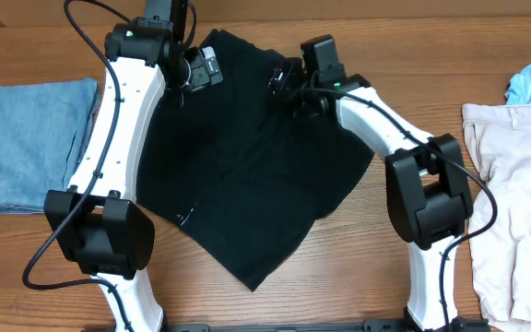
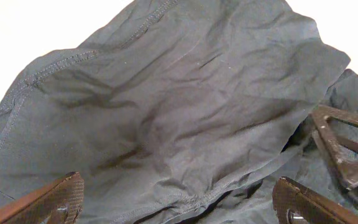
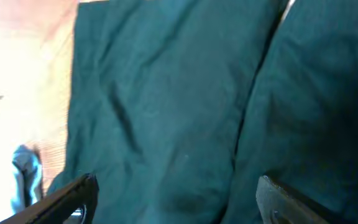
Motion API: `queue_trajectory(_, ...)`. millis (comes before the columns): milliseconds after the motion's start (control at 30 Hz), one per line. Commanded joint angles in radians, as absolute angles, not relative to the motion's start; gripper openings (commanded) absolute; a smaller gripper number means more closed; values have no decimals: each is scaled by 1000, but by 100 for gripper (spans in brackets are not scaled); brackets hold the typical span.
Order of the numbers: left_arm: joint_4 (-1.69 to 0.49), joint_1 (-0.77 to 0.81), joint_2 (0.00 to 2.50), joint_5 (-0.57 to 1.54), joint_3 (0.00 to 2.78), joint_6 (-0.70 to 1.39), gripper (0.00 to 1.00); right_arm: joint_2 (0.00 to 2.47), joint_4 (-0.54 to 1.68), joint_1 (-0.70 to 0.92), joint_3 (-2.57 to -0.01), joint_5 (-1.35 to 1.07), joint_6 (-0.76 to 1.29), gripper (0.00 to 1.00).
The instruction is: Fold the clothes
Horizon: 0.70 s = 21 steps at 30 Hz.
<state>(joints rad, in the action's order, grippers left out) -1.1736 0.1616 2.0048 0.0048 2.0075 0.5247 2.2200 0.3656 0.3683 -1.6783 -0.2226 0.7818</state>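
Left gripper, parted — over black shorts

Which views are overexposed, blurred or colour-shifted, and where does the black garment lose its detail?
Overhead: sharp and evenly lit, but the black shorts are almost featureless. Left wrist: background blown out to white, fabric looks grey-blue, creases clear. Right wrist: soft, blurred, teal cast; the table at left is washed out.

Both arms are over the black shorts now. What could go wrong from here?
The left gripper and right gripper hang open close together over the black shorts; the right one's fingers show in the left wrist view, so they might collide. The fabric there is rumpled, so a pinch may catch extra layers and fold crooked.
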Motion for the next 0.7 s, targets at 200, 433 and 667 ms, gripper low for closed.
queue_trajectory(200,-1170,157,1997,9,2026,531,100,2283,368,378,-1682,-90,808,77)
queue_trajectory(433,-1170,157,1997,9,2026,531,100,2294,334,382,-1682,-68,809,53)
queue_trajectory(667,-1170,157,1997,9,2026,531,100,2294,324,382,-1682,-60,807,10)
